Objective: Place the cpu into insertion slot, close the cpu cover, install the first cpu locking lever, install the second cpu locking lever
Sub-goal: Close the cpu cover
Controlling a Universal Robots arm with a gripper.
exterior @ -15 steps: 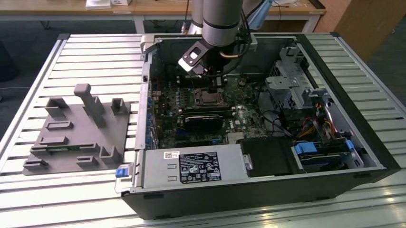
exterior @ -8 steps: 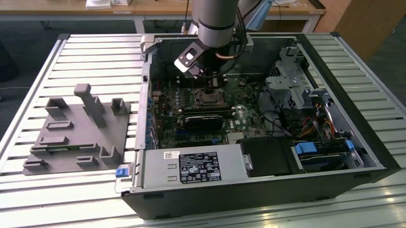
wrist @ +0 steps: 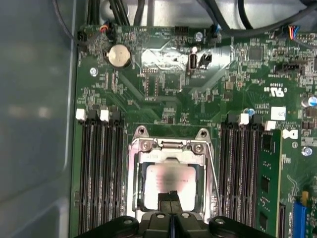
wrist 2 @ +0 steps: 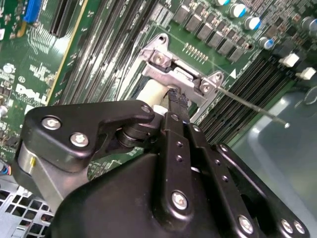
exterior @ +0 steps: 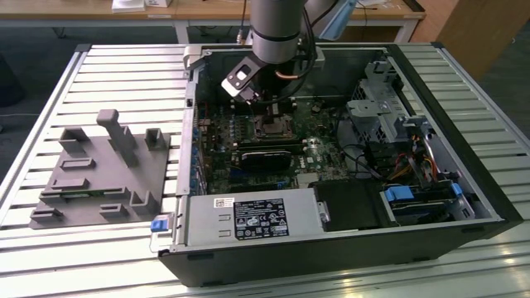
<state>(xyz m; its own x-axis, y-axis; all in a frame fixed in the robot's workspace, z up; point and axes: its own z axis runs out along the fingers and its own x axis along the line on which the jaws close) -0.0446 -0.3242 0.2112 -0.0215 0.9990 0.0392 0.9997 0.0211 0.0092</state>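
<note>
While the arm stands down inside the open computer case, the gripper sits directly over the insertion slot. Its jaws are clenched, tips pressed together with nothing between them. Cannot tell whether the tips touch chip or frame

Room: tight. Memory slot banks flank the socket on both sides. In the exterior view the long black card lies just beside it, and the drive cage crowds the exterior view's right. More open board lies toward the coin battery, with the grey case wall beyond the slots

cpu: seated flat in the slot, pale top with glare, seen through the frame's window
cpu cover: metal frame lying down around the chip, with the gripper tips at the window edge farthest from the hinge

Counts:
- one cpu, one cover
- two screws at the hinge end
- two thin lever rods, one along the frame's side, one running out over the memory slots
- one coin battery
- one grey fixture on the slatted table, well apart from the case on the exterior view's left
</note>
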